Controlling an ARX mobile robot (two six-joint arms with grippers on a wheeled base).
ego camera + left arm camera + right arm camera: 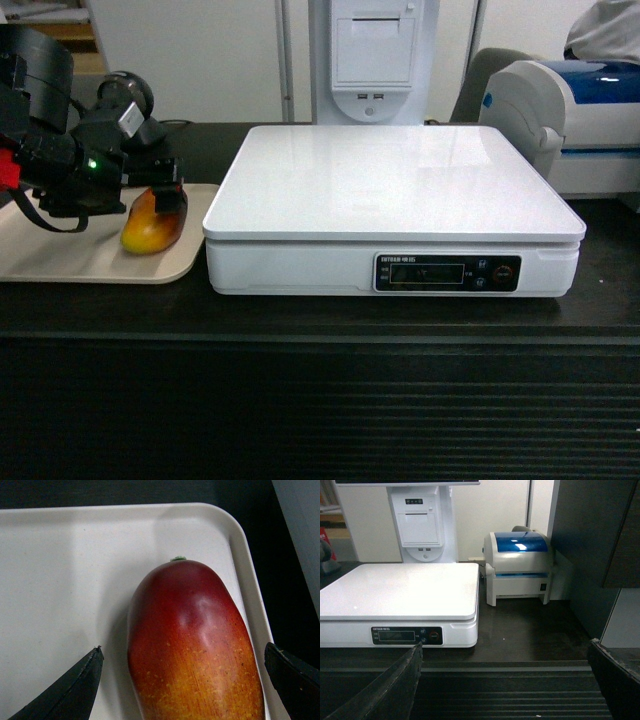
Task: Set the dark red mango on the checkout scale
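Note:
The mango [150,228], dark red fading to yellow-orange, lies on a beige tray [60,262] on the black checkout counter [320,320]. My left gripper [162,203] is lowered over it. In the left wrist view the mango [195,645] fills the space between the two black fingers [75,690], which stand open on either side with gaps to the skin. The white scale [395,185] sits right of the tray, its platform bare. My right gripper [503,645] is open and empty, in front of the counter's ribbed face, with the scale [400,587] ahead to its left.
A white-and-blue printer [575,110] stands at the back right, close to the scale's right side. A white terminal stand [372,60] rises behind the scale. The tray's right rim [250,580] runs close beside the mango.

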